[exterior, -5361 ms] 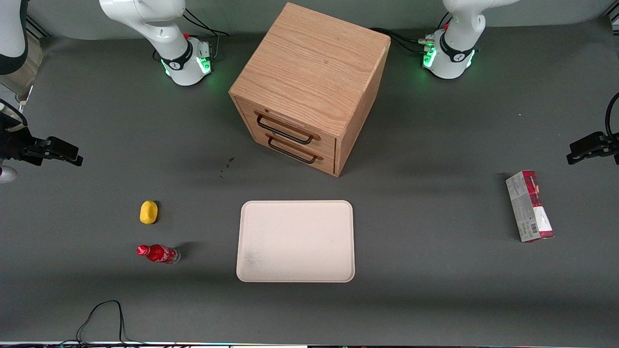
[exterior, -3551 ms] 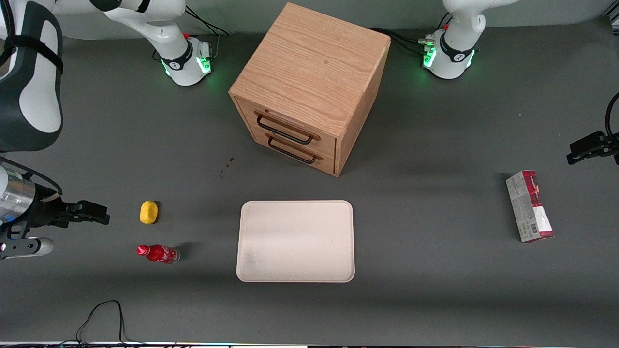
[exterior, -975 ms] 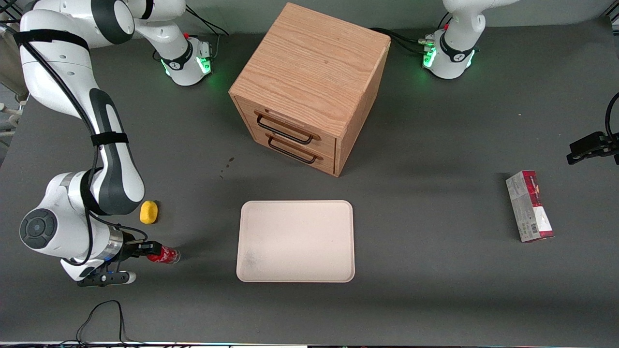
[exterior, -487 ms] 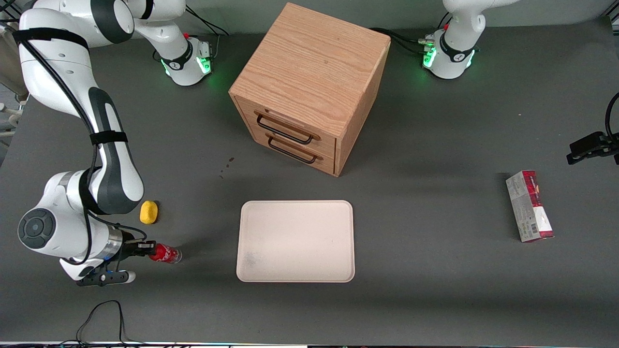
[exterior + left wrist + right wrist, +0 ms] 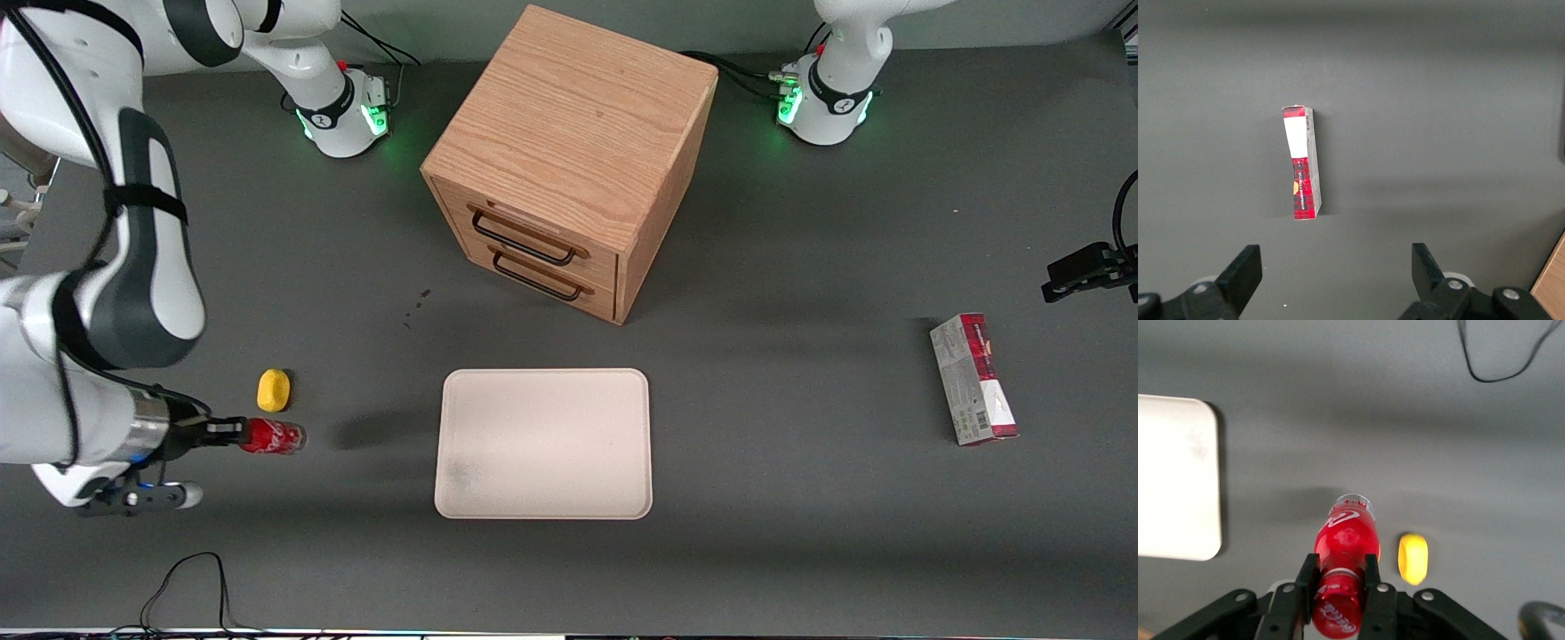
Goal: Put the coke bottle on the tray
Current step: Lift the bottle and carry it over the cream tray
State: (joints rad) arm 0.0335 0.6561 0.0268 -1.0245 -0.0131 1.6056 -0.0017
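Note:
The small red coke bottle point(image 5: 269, 436) hangs upright above the grey table, its shadow on the table beside the tray. My right gripper point(image 5: 233, 432) is shut on its neck, at the working arm's end of the table. In the right wrist view the two black fingers point(image 5: 1307, 577) clamp the bottle point(image 5: 1346, 543) just below the red cap, with the clear base pointing away from the wrist. The cream tray point(image 5: 544, 443) lies flat and bare in front of the drawer cabinet, nearer to the front camera; its corner shows in the right wrist view point(image 5: 1175, 480).
A yellow lemon-like object point(image 5: 274, 389) lies on the table just beside the lifted bottle. The wooden drawer cabinet point(image 5: 569, 160) stands mid-table. A red-and-grey carton point(image 5: 973, 379) lies toward the parked arm's end. A black cable point(image 5: 182, 582) loops near the table's front edge.
My gripper came in from the working arm's end, closed on the bottle's neck, and has now lifted it off the table, drawing it slightly back toward the lemon-like object.

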